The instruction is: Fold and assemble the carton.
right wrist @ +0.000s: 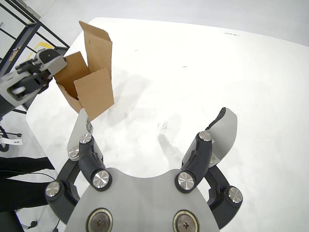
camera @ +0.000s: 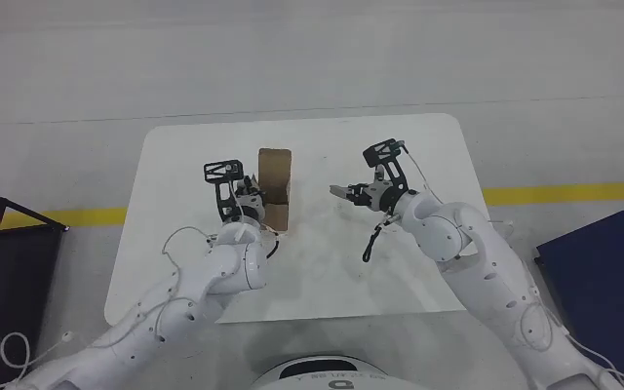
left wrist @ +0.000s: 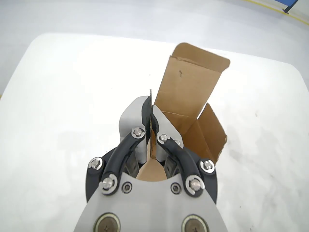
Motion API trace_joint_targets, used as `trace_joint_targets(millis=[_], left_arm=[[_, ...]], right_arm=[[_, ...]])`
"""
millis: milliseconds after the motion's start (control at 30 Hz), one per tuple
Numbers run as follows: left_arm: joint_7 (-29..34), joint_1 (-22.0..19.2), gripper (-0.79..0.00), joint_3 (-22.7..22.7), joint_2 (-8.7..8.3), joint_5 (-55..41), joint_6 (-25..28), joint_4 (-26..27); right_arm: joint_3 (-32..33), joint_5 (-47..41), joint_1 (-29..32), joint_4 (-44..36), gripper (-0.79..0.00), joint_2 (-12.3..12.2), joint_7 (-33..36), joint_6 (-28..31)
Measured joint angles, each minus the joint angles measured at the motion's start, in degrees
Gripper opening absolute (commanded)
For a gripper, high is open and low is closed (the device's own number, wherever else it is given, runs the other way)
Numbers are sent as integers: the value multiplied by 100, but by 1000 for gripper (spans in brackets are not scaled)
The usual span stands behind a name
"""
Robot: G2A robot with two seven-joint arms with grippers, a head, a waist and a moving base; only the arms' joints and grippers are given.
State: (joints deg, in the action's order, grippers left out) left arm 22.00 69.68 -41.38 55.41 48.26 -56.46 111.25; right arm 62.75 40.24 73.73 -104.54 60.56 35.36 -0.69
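Carton: the brown carton [camera: 276,185] stands upright with its top open on the white counter [camera: 390,263]. In the top view it is near the counter's middle, a little toward 11 o'clock.
Flaps: the left wrist view shows a tall flap [left wrist: 190,73] rising at the far wall, its rounded tip bent over. It also shows a shorter side flap [left wrist: 210,136] splayed outward. The top view flattens these to a brown strip.
Left gripper: the left gripper [left wrist: 151,107] is at the carton's 9 o'clock side. Its fingers [left wrist: 166,124] are pressed together on a thin carton wall, one inside and one outside.
Right gripper: the right gripper [right wrist: 154,114] hangs over the counter at the carton's 3 o'clock, apart from it. Its fingers [right wrist: 225,126] are spread wide with nothing between them.
Right wrist view: it shows the carton's outer faces, the open hollow and the left gripper clamped on the opposite wall.
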Motion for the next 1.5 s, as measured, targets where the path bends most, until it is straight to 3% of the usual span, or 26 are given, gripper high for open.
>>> trace_joint_targets(millis=[200,333,400,467,567,633,767,900,1233,1500], left_arm=[[-525,813,-785,-636,-86,-440,568,3],[-720,989,-773,-764,-62,-533,927,-114],[-762,1020,-548,-765,-32,-536,995,-110],[-801,1058,-453,-779,-8,-542,1008,-89],[-861,1162,-394,-854,17,-533,1009,-59],[-887,1228,-453,-907,26,-522,1016,-19],[-909,1347,-453,-1006,45,-485,1078,46],[-918,1437,-449,-1024,81,-430,1162,17],[-822,1499,-449,-1040,181,-253,1229,-29],[-766,1541,-449,-1047,263,-119,1309,-54]], right_arm=[[0,0,0,0,0,0,0,0],[0,0,0,0,0,0,0,0],[0,0,0,0,0,0,0,0],[0,0,0,0,0,0,0,0],[0,0,0,0,0,0,0,0],[-20,-15,11,-10,0,3,-1,25],[-237,-399,-36,37,0,49,76,579],[-414,-1186,-343,606,0,137,119,1119],[-1124,-1025,-943,926,0,338,372,1141],[-1578,-1800,-1494,1839,0,590,352,1414]])
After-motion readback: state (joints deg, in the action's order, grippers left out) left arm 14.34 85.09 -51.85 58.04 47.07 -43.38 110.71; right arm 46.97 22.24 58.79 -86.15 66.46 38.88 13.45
